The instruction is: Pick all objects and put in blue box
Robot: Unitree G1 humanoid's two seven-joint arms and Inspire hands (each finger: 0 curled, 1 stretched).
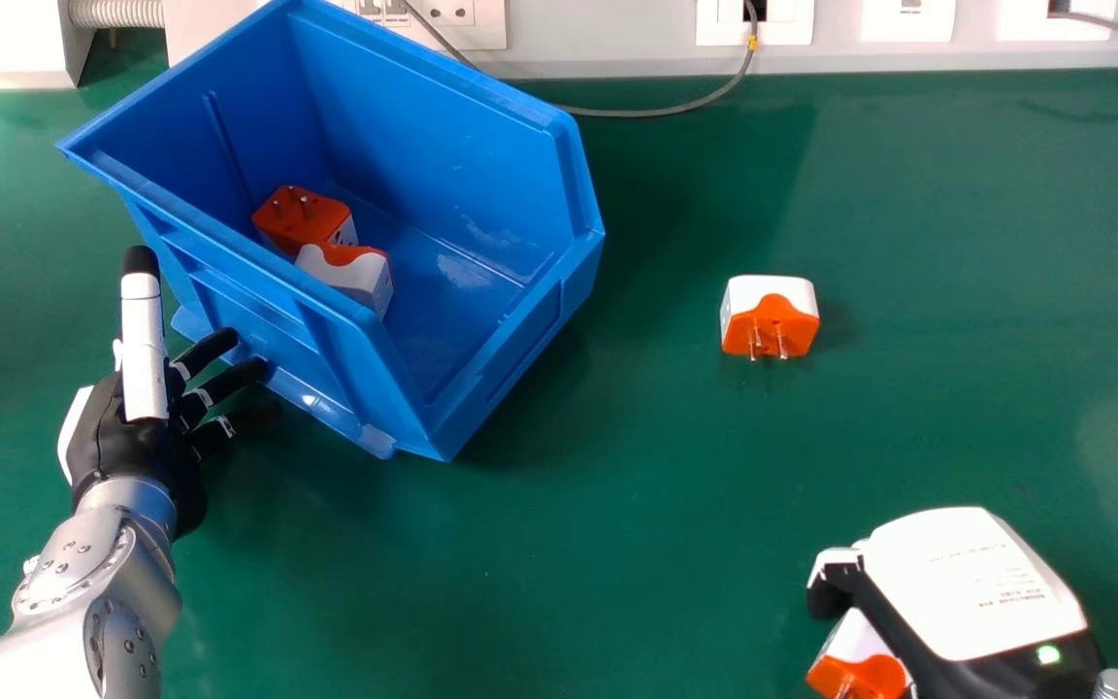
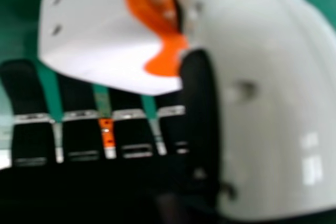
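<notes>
Had right hand closing on plug adapter — grasp not yet finished — next needed lifting over to blue box.

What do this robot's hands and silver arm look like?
The left hand is black and white, with narrow pale finger bands; its silver forearm carries round screws. The right hand has a rounded white back, small print, black sides and a green light.

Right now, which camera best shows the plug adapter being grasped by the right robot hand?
The right hand view: the plug adapter looms close, white side and orange part plain. In the head view, the right robot hand and bottom edge hide much of it.
</notes>
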